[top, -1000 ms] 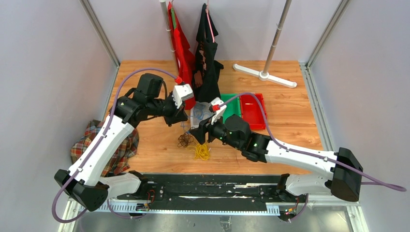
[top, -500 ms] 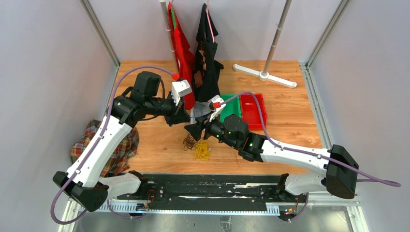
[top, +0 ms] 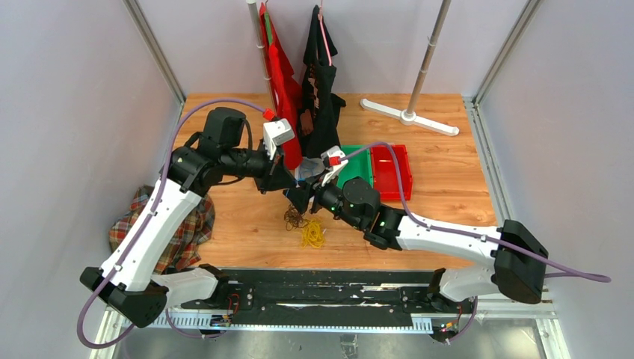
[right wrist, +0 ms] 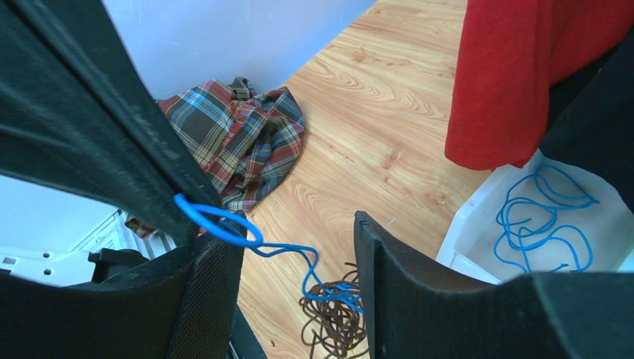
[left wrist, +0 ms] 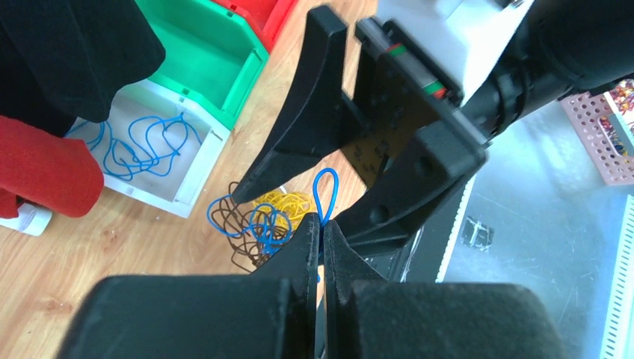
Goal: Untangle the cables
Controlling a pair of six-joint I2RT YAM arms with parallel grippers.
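Clamped on a loop of the blue cable [left wrist: 326, 191], my left gripper [left wrist: 321, 230] has its two fingers pressed flat together, and the loop stands up just past the tips. From that pinch the blue cable runs down to the table [right wrist: 374, 97], where it winds into the dark brown cable [left wrist: 243, 250]. The yellow cable [left wrist: 290, 202] lies in its own small bundle just beside that tangle, on the side nearer my bases in the top view.

My right gripper [right wrist: 295, 243] hangs nose to nose with the left one, fingers spread wide and gripping nothing. The raised stretch of blue cable passes through the gap between them. In the right wrist view the pinched loop sits right at the meshed pad of one finger [right wrist: 205, 299], though I cannot tell whether it touches. Both grippers hover above the tangle, at the middle of the table.

Behind the tangle a white bin [left wrist: 198, 168] holds a loose blue cable [right wrist: 546, 217], spread in open curls on its floor and apart from the one I hold. A green bin [left wrist: 217, 52] stands against the white bin, and a red bin [top: 390, 170] stands against the green one on its far side. A red cloth [left wrist: 37, 172] hangs down over one corner of the white bin, with a black cloth [left wrist: 67, 45] next to it. A plaid cloth [right wrist: 239, 142] lies crumpled at the table's left edge, well apart from the cables.
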